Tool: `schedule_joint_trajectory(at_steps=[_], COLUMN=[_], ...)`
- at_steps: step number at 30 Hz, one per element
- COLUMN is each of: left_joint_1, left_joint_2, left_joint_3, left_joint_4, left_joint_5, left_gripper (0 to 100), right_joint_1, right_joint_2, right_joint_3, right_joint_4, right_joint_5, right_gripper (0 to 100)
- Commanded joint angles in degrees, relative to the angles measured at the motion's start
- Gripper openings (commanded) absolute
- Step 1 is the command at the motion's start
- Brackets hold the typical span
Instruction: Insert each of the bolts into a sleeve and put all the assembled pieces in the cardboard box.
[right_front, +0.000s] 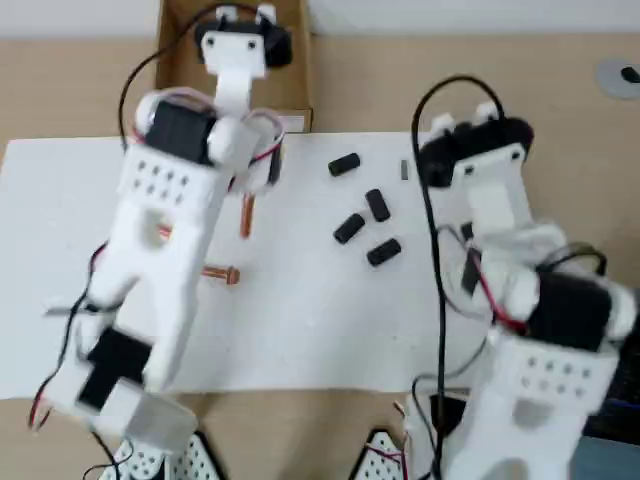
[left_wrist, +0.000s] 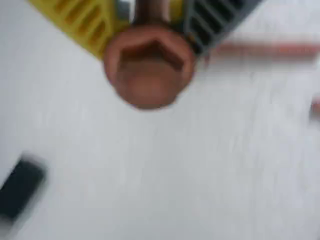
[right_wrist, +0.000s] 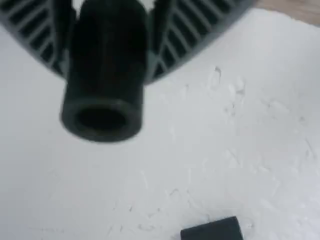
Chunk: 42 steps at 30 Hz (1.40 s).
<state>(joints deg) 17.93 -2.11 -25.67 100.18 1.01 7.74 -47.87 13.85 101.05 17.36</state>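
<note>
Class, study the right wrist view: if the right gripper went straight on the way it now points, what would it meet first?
Probably the white mat: the right gripper, jaws shut on a black sleeve, points down at it. A loose sleeve lies off that line, though depth is unclear.

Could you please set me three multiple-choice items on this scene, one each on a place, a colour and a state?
1. Where do the loose sleeves lie? A in a bowl; B on the white sheet; C on a shelf.
2. What colour is the bolt in the left gripper? A copper; B blue; C green.
3. The right gripper is: A open; B shut on a bolt; C shut on a sleeve.
B: they rest on the sheet. A: its head looks copper. C: a black sleeve sits clamped in it.
</note>
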Motion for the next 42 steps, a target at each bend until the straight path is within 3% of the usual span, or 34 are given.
schedule_joint_trajectory(at_steps=[1,6,11,19,25,33,42], left_joint_1=[0.4,0.1,0.3,-0.2,-0.2,0.0,-0.1], left_joint_2=[-15.0,-32.1,-49.5,-71.7,-85.5,-102.3,-102.5], left_joint_3=[15.8,34.6,53.3,74.4,83.1,91.1,91.8], left_joint_4=[0.0,-6.9,-17.0,-26.9,-32.2,-36.3,-44.0], left_joint_5=[-0.8,-1.4,-1.4,-1.3,2.5,8.5,15.4], left_gripper=[0,0,0,0,0,0,0], right_joint_1=[1.0,0.9,0.6,-5.5,-16.0,-27.7,-39.5], right_joint_2=[-7.7,-18.9,-31.0,-44.9,-51.7,-57.2,-61.0], right_joint_3=[5.6,17.9,30.0,44.0,51.3,55.2,58.1], right_joint_4=[0.4,-6.1,-13.8,-21.9,-25.8,-29.5,-29.5], right_joint_5=[0.2,0.0,-9.9,-15.3,-19.9,-20.5,-20.4], right_gripper=[0.9,0.9,0.9,0.9,0.9,0.9,0.9])
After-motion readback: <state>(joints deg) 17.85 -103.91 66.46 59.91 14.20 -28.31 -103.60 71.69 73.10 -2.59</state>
